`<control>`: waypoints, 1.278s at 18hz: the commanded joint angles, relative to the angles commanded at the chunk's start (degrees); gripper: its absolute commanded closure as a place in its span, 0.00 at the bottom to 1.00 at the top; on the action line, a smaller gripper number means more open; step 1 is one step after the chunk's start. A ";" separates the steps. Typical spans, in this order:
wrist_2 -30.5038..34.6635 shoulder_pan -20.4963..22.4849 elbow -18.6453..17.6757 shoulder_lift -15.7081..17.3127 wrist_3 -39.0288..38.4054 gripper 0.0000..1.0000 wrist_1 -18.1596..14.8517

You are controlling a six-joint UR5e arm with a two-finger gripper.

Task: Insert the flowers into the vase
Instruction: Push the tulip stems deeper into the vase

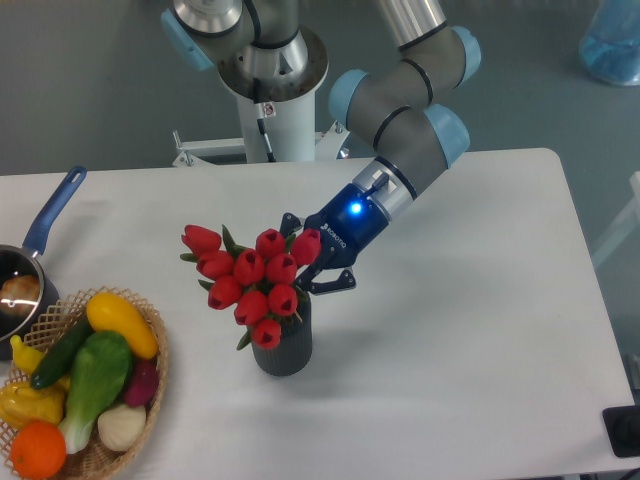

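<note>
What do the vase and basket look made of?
The vase: dark grey, matte, finely ribbed sides; likely plastic or ceramic, hard to tell which. The basket: tan woven wicker, open weave visible along its rim. The flowers leaning over the vase look artificial: uniform glossy red buds.

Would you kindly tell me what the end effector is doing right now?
End effector: closed around the stems of the bunch of red tulip flowers, above the dark ribbed cylindrical vase.
</note>
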 joint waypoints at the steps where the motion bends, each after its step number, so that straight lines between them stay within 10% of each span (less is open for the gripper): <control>1: 0.00 0.09 -0.09 0.00 0.00 0.77 0.00; 23: -0.44 -0.09 -0.97 -0.79 1.50 0.72 0.09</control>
